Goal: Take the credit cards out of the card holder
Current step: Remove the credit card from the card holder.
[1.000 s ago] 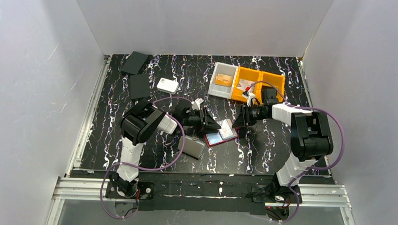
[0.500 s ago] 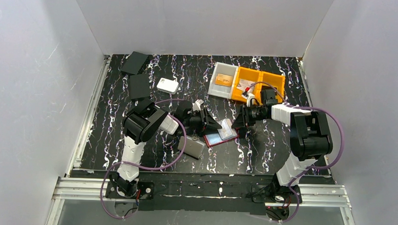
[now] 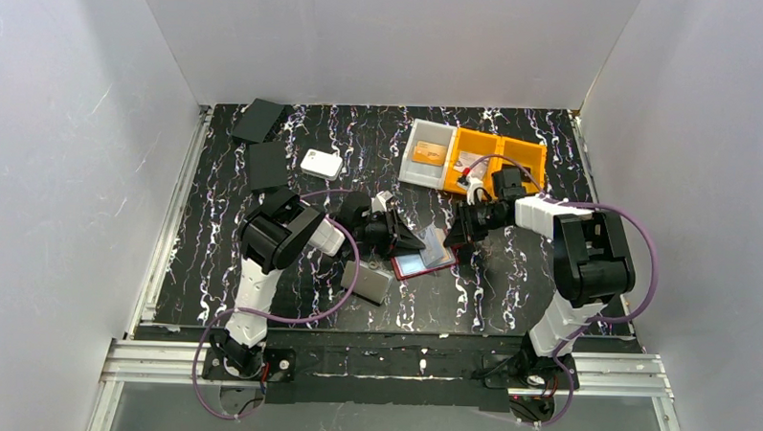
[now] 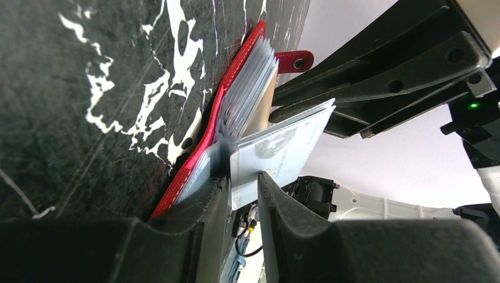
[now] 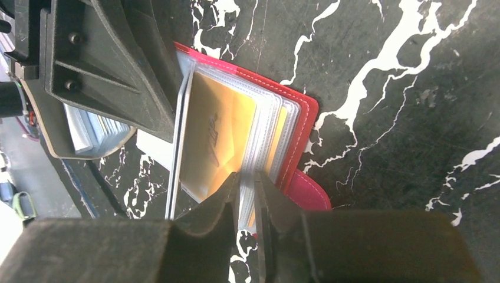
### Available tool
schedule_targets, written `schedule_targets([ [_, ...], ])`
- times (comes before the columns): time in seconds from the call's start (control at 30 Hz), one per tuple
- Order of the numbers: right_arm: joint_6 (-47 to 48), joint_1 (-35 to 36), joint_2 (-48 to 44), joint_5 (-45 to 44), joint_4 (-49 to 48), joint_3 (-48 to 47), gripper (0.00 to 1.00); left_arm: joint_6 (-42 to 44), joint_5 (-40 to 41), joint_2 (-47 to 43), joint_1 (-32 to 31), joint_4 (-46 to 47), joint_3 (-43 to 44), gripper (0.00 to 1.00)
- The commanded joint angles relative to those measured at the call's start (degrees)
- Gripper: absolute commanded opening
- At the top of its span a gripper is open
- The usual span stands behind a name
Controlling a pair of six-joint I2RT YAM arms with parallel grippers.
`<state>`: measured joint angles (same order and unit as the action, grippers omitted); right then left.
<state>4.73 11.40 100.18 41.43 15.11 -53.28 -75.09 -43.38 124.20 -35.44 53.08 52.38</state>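
The card holder lies open mid-bench, my left end effector clamped on one of its clear sleeves. My right end effector pinches its sleeve edges beside an orange card that is not yet out. A second card sits in the white tray toward the far right corner, and I judge several remain, with both arms crowding the pages.

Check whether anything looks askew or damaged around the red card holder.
The card holder lies open with its clear sleeves fanned upward, not flat: the left pincer and right pincer each have sleeve pages between their fingers. Nothing looks spilled or torn.
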Motion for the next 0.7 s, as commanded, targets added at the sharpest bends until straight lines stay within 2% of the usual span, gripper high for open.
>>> schedule_targets([
  [0.0, 4.7, 0.5, -2.1, -8.5, 3.2, -1.5, 0.27, 2.7, 1.1, -0.5, -0.7, -2.8, 1.6, 0.24],
  [0.17, 5.1, -3.4, -6.9, -5.8, 2.2, -0.2, 0.37, 4.4, 0.3, -1.2, -0.3, -4.1, 0.9, 0.24],
  [0.33, 4.7, -4.5, -7.6, 8.2, 0.6, 1.5, 0.47, 5.8, -0.4, -1.6, 0.2, -4.8, 0.3, 0.23],
  [0.53, 2.5, -4.5, -3.7, 14.3, -0.8, 1.5, 0.48, 6.3, -0.9, -2.0, 0.3, -5.0, 0.2, 0.24],
  [0.67, 1.0, -4.1, -2.3, 13.0, -1.6, 1.6, 0.48, 6.4, -1.2, -2.0, 0.3, -5.0, 0.3, 0.24],
])
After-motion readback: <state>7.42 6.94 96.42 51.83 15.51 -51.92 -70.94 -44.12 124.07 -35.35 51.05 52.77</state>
